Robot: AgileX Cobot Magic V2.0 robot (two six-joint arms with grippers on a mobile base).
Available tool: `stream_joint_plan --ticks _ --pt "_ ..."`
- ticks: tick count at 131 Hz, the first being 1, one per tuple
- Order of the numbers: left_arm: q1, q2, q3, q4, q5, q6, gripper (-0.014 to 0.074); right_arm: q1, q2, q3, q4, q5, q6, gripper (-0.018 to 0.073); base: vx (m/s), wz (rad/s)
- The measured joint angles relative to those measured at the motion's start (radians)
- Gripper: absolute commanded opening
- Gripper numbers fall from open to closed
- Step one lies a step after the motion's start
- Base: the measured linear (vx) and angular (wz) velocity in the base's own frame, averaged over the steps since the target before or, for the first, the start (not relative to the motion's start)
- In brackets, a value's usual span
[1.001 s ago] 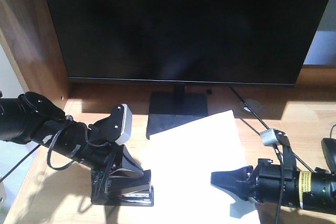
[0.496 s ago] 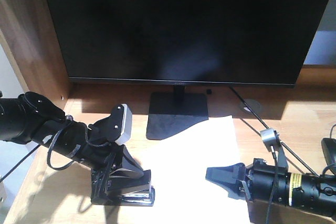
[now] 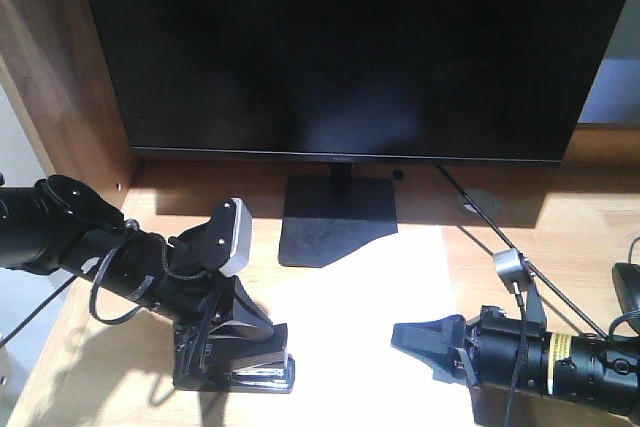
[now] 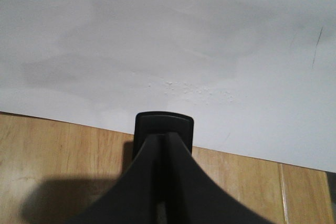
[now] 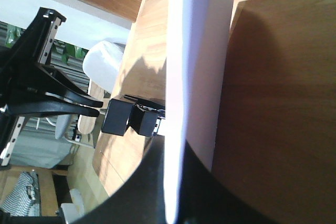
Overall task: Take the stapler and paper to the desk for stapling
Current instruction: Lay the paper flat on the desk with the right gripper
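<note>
The black stapler (image 3: 240, 375) stands on the light wood desk (image 3: 130, 387) at the front left. My left gripper (image 3: 262, 339) is shut and presses on it. In the left wrist view the shut fingers (image 4: 173, 161) press on top of the stapler's black end (image 4: 164, 121), which overlaps the edge of the white paper (image 4: 168, 51). My right gripper (image 3: 420, 339) is shut on the paper (image 3: 350, 317) and holds its right side just over the desk. In the right wrist view the paper (image 5: 194, 51) runs edge-on between my jaws (image 5: 177, 156), with the stapler (image 5: 131, 119) at its far edge.
A large black monitor (image 3: 340, 47) stands at the back on a flat black base (image 3: 335, 222) that touches the paper's far edge. A round cable grommet (image 3: 478, 204) and a cable lie at the back right. A dark brown side panel (image 3: 60, 67) closes the left.
My right gripper has moved a little left and down with the paper, so the sheet lies lower and flatter, nearer the stapler. The left arm and the stapler have not moved.
</note>
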Motion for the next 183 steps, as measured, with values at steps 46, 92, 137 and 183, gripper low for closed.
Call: stream_joint_plan --ticks 46,92,137,183 --pt "0.000 0.000 0.000 0.000 0.000 0.000 -0.0006 0.000 -0.096 0.000 -0.024 -0.001 -0.066 -0.0003 0.00 0.00" --pt "0.000 0.000 0.000 0.000 0.000 0.000 -0.0006 0.000 -0.118 0.000 -0.069 -0.009 -0.035 -0.0003 0.00 0.00" --pt "0.000 0.000 0.000 0.000 0.000 0.000 -0.0006 0.000 -0.118 0.000 -0.041 -0.009 0.055 -0.0003 0.00 0.00" --pt "0.000 0.000 0.000 0.000 0.000 0.000 -0.0006 0.172 -0.118 0.000 0.169 0.007 0.075 -0.0003 0.00 0.00"
